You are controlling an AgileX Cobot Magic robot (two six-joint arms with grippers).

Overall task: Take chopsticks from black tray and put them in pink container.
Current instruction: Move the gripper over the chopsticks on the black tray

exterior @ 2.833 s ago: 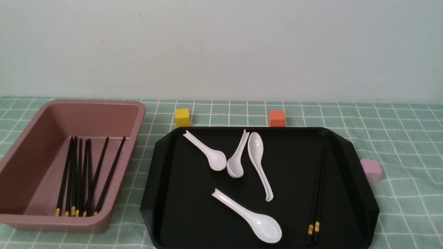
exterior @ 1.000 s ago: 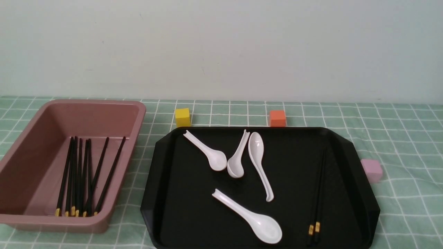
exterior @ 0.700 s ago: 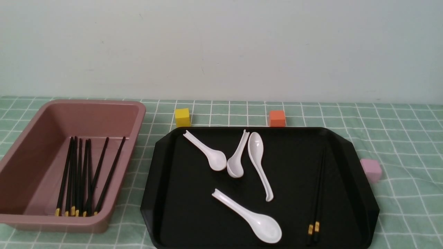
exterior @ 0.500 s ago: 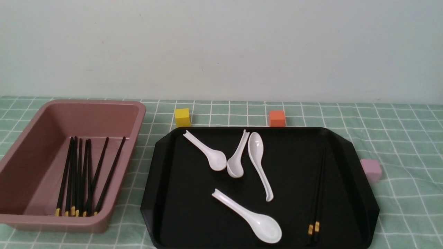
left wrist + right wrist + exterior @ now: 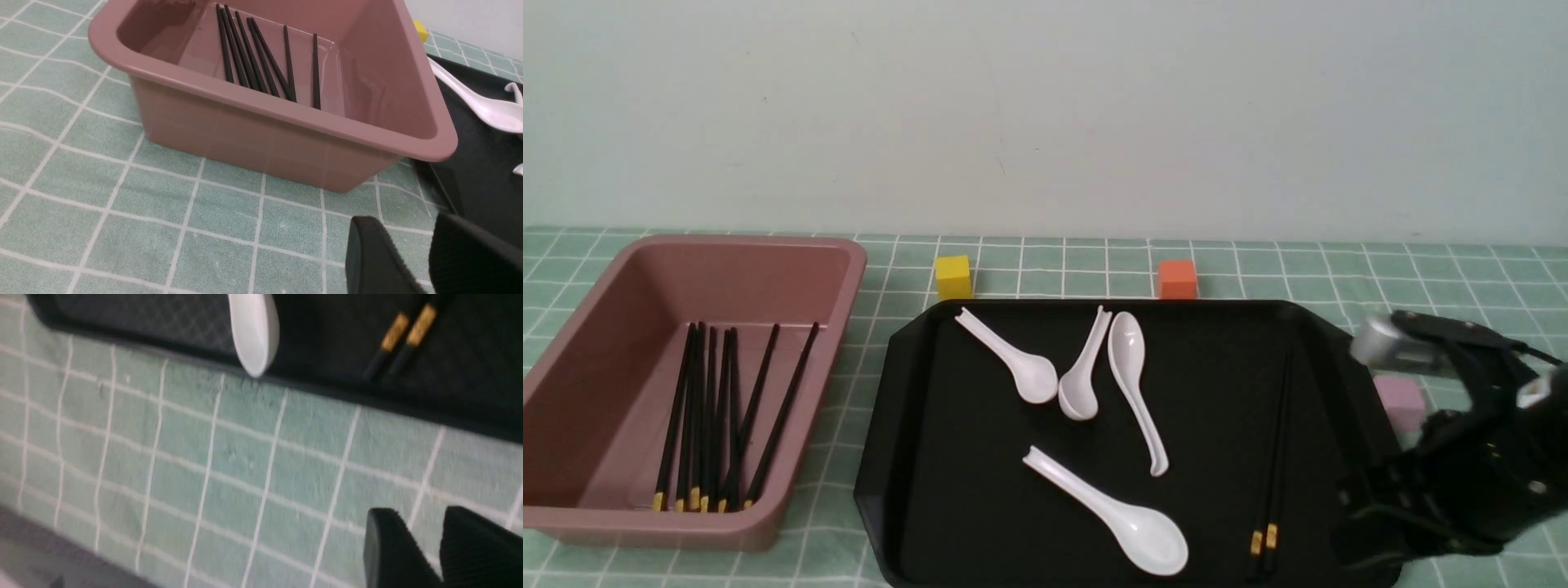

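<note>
Chopsticks (image 5: 1278,457) lie toward 3 o'clock in your black tray (image 5: 874,457), pink container (image 5: 821,457)'s at 9 with more inside, and your left gripper (image 5: 402,222) and right gripper (image 5: 416,512) both have fingers apart.

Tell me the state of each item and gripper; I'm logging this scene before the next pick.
Tray chopsticks: lying side by side, yellow bands toward the robot
Black tray: upright, holding spoons and chopsticks
Pink container: upright, uncovered, chopsticks inside
White spoons: lying in the tray
Left gripper: open, empty
Right gripper: open, empty
</note>
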